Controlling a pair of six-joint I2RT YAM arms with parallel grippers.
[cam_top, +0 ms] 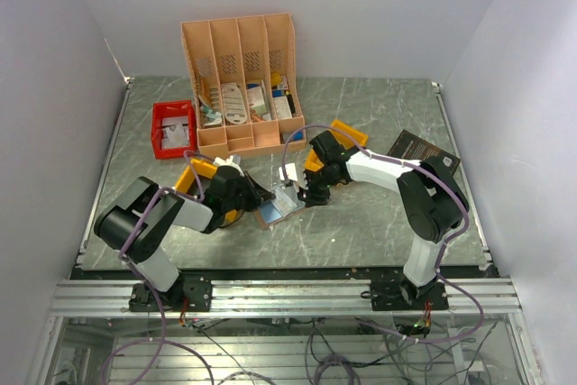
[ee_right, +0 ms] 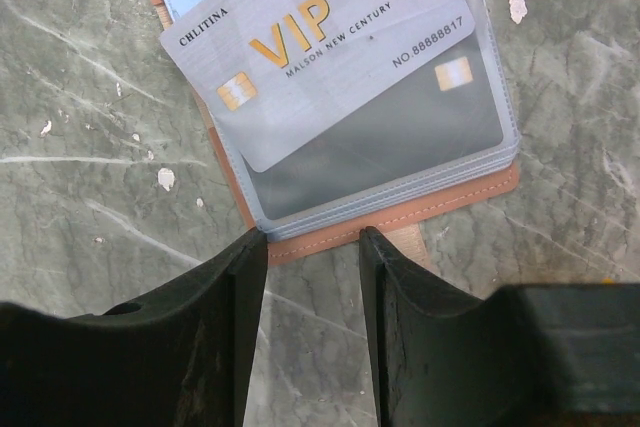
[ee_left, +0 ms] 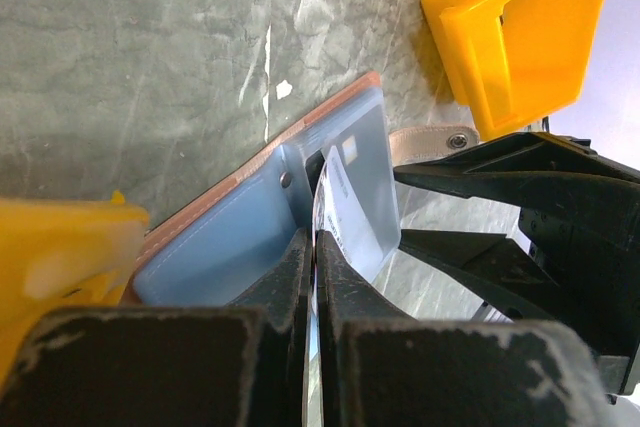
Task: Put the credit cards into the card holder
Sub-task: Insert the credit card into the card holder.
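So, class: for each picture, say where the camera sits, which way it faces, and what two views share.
Top: above and behind the arms, looking down on the table; both arms show.
Left wrist: on the left arm, looking along the shut left gripper at the holder; right gripper opposite.
Right wrist: on the right arm, looking down between its open fingers at the card.
Shared: both wrist views show holder and card.

Peach organiser (cam_top: 236, 38) beside red bin (cam_top: 160, 129); dark book (cam_top: 424, 149), perhaps, at right
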